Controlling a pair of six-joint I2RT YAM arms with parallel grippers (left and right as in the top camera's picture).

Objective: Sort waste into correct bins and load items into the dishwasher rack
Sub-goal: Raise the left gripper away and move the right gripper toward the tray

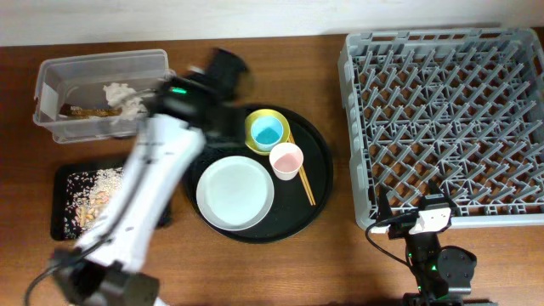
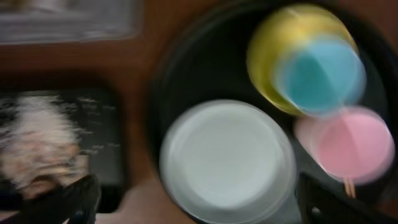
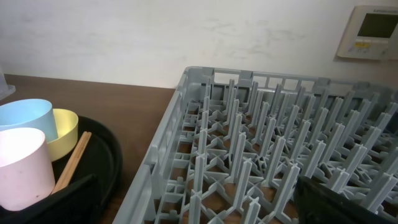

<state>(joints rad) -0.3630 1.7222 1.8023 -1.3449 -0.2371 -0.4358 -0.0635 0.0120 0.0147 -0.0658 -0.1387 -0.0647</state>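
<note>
- We see left jaws wide apart, empty, by far edge of round tray (image 1: 319, 170)
- We see right jaws spread, empty, beside rack (image 3: 261, 155)

A large round black tray (image 1: 320, 161) with a low rim lies near the middle of the brown wooden table (image 1: 280, 272), and behind the table stands a white wall (image 3: 124, 37) carrying a small pale control panel (image 3: 372, 31) with a greenish display.
</note>
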